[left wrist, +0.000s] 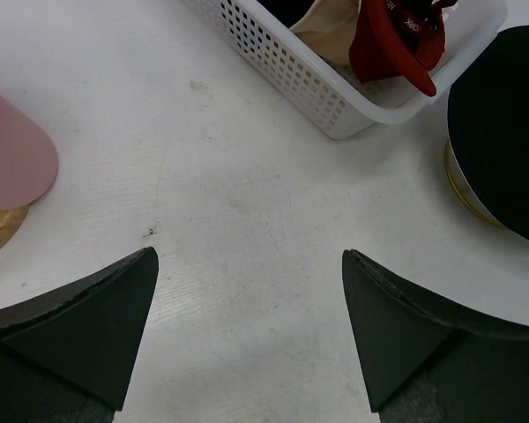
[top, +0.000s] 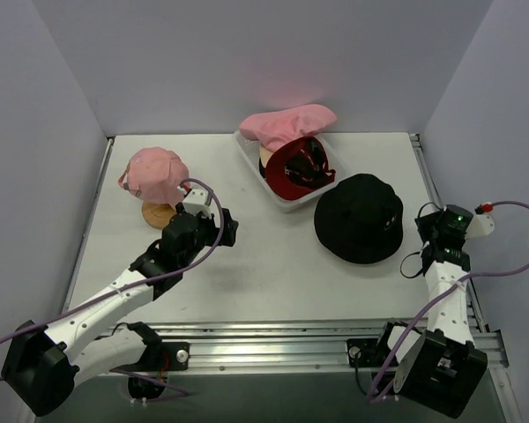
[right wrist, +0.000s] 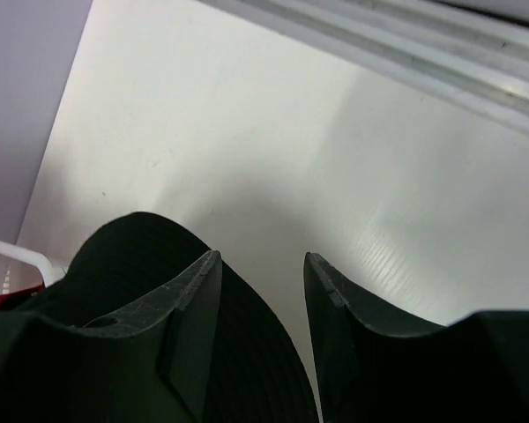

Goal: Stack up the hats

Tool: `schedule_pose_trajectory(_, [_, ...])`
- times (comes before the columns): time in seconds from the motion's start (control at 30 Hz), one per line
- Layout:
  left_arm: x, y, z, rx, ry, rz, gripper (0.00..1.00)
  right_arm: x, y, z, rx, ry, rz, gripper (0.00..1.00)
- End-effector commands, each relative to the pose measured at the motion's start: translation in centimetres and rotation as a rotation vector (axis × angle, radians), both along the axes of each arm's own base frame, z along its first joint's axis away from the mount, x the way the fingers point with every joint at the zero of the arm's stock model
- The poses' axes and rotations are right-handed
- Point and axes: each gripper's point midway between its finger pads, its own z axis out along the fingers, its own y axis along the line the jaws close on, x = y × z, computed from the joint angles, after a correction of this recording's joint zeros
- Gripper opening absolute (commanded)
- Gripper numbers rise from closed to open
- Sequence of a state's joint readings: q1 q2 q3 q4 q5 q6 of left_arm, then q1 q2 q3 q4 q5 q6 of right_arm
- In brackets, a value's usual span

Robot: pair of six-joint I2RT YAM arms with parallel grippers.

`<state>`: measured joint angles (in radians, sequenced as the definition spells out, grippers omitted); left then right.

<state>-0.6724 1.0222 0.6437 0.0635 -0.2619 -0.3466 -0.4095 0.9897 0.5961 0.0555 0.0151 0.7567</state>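
Five soft hats are in view: two caps and three bucket hats. There is also one basket, one stand, one round base and two arms.

The flat white table (top: 264, 273) has an aluminium rail (top: 317, 339) along its near edge and plain pale walls (top: 247, 53) on three sides.

A pink fabric cap (top: 156, 170) sits on a wooden stand (top: 159, 214) at about 10 o'clock from the table's middle. A black fabric bucket hat (top: 360, 218) lies on a round pale base at 3 o'clock.

The white plastic mesh basket (top: 286, 204), near 12 o'clock, holds three hats. A red cap with white marks (top: 301, 164) lies on top, and a tan bucket hat (left wrist: 328, 31) shows only partly beneath it. A pink bucket hat (top: 286, 123) is draped over the far rim.

The left gripper (left wrist: 247, 256) hangs over bare table between the stand and the basket, its jaws spread wide with nothing in them. The right gripper (right wrist: 263, 257) is just beside the black hat at its 3 o'clock. Its jaws are parted about halfway, with white table showing in the gap and nothing clamped.
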Motion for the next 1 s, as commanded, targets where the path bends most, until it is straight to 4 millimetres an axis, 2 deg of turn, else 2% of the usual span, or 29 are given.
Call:
schedule_pose_trajectory(0.0, [0.2, -0.5, 2.1, -0.016, -0.057, -0.025, 0.94, -0.8, -1.2, 3.6, -0.073, -0.009, -0.018, 0.39])
schedule_pose_trajectory(0.07, [0.0, -0.8, 2.4, -0.020, -0.055, -0.046, 0.94, -0.2, -0.7, 6.4, -0.136, -0.060, 0.054, 0.40])
schedule_pose_trajectory(0.1, [0.0, -0.9, 2.5, -0.021, -0.055, -0.049, 0.95, 0.4, 0.1, 7.4, -0.143, -0.090, 0.117, 0.40])
schedule_pose_trajectory(0.17, [-0.2, -1.4, 2.8, -0.019, -0.052, -0.064, 0.96, 0.7, 0.3, 9.3, -0.183, -0.103, 0.154, 0.40])
schedule_pose_trajectory(0.2, [-0.3, -1.5, 2.9, -0.019, -0.049, -0.067, 0.97, 1.2, 0.5, 11.6, -0.228, -0.128, 0.183, 0.40])
schedule_pose_trajectory(0.3, [-0.3, -2.6, 3.2, -0.018, -0.028, -0.086, 0.97, 2.0, 2.0, 14.2, -0.269, -0.136, 0.238, 0.40])
schedule_pose_trajectory(0.33, [-0.3, -2.9, 3.0, -0.011, -0.012, -0.090, 0.97, 2.8, 4.3, 16.2, -0.296, -0.172, 0.296, 0.40])
schedule_pose_trajectory(0.4, [-0.3, -3.9, 4.1, -0.033, -0.021, -0.103, 0.98, 3.6, 5.6, 17.6, -0.337, -0.178, 0.303, 0.40])
schedule_pose_trajectory(0.43, [-0.4, -3.9, 3.2, -0.007, 0.011, -0.099, 0.98, 4.0, 8.3, 19.5, -0.354, -0.202, 0.368, 0.40])
schedule_pose_trajectory(0.47, [-0.3, -4.2, 3.3, -0.002, 0.012, -0.098, 0.99, 4.1, 9.1, 20.2, -0.370, -0.200, 0.380, 0.40])
schedule_pose_trajectory(0.5, [-0.3, -4.8, 4.3, -0.006, -0.004, -0.104, 0.99, 4.3, 9.8, 20.7, -0.397, -0.189, 0.378, 0.40])
schedule_pose_trajectory(0.53, [0.0, -4.8, 3.8, 0.021, 0.008, -0.084, 1.00, 4.2, 11.9, 21.9, -0.420, -0.213, 0.437, 0.40])
schedule_pose_trajectory(0.63, [1.4, -5.0, 4.1, 0.072, 0.009, -0.038, 1.00, 3.2, 14.2, 23.3, -0.442, -0.264, 0.508, 0.41])
schedule_pose_trajectory(0.67, [1.9, -5.1, 4.3, 0.081, 0.006, -0.033, 1.00, 2.9, 15.4, 23.3, -0.449, -0.276, 0.564, 0.41])
schedule_pose_trajectory(0.7, [2.3, -5.5, 4.5, 0.086, 0.002, -0.034, 0.95, 2.3, 16.3, 23.7, -0.443, -0.302, 0.606, 0.41])
schedule_pose_trajectory(0.73, [3.1, -6.3, 5.0, 0.085, -0.007, -0.039, 0.94, 1.8, 16.9, 23.8, -0.442, -0.316, 0.633, 0.41])
schedule_pose_trajectory(0.8, [3.9, -7.0, 5.6, 0.094, -0.018, -0.042, 0.93, 0.5, 17.9, 23.4, -0.436, -0.343, 0.687, 0.42])
schedule_pose_trajectory(0.83, [4.6, -7.6, 5.1, 0.104, -0.010, -0.041, 0.91, 0.0, 18.5, 23.3, -0.427, -0.366, 0.716, 0.42])
schedule_pose_trajectory(0.87, [5.4, -8.1, 6.6, 0.090, -0.033, -0.039, 0.90, -0.4, 18.9, 23.2, -0.420, -0.386, 0.738, 0.42])
schedule_pose_trajectory(0.9, [5.8, -8.6, 7.0, 0.082, -0.036, -0.054, 0.90, -1.3, 19.1, 22.6, -0.419, -0.401, 0.761, 0.42])
schedule_pose_trajectory(0.93, [6.6, -9.2, 6.3, 0.093, -0.020, -0.064, 0.89, -1.8, 19.7, 22.6, -0.410, -0.427, 0.796, 0.43])
schedule_pose_trajectory(0.97, [7.5, -9.6, 7.7, 0.079, -0.042, -0.072, 0.89, -2.2, 19.8, 22.5, -0.409, -0.441, 0.806, 0.44])
